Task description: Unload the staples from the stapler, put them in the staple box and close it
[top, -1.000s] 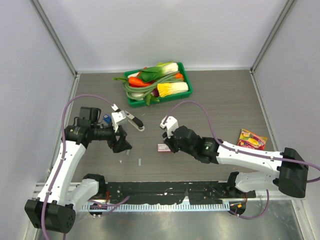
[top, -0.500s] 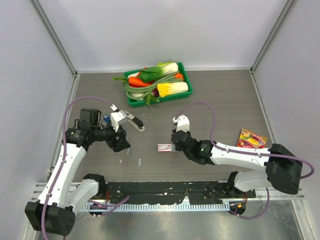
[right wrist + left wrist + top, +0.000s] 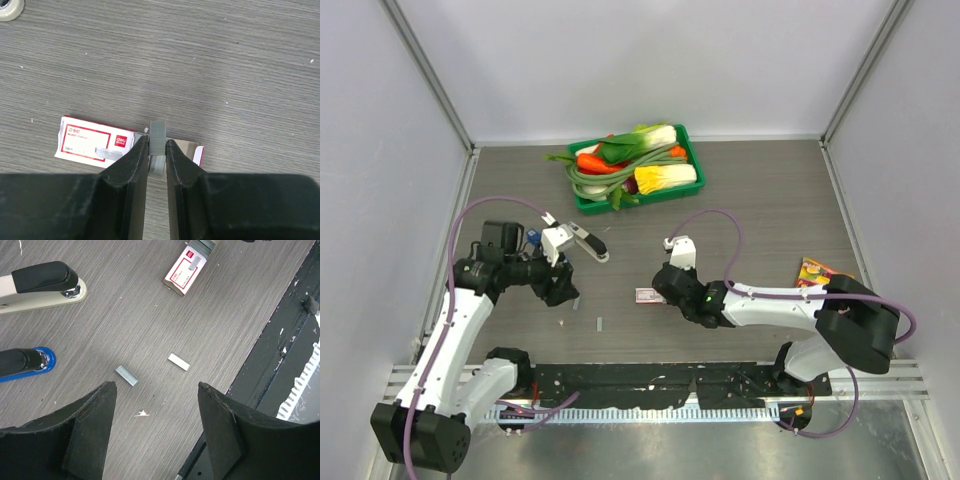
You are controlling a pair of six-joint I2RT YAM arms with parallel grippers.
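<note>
A beige-and-black stapler lies shut on the table at the left, with a blue-tipped stapler beside it. Two short grey strips of staples lie loose on the wood. My left gripper hovers open above them, holding nothing. My right gripper is shut on another grey strip of staples, just over the open end of the red-and-white staple box.
A green tray of toy vegetables stands at the back centre. A colourful snack packet lies at the right. The black rail runs along the table's near edge, close under my left gripper.
The right arm has folded down and in, its wrist turning while its gripper stays by the staple box. The left gripper's jaws have narrowed slightly.
</note>
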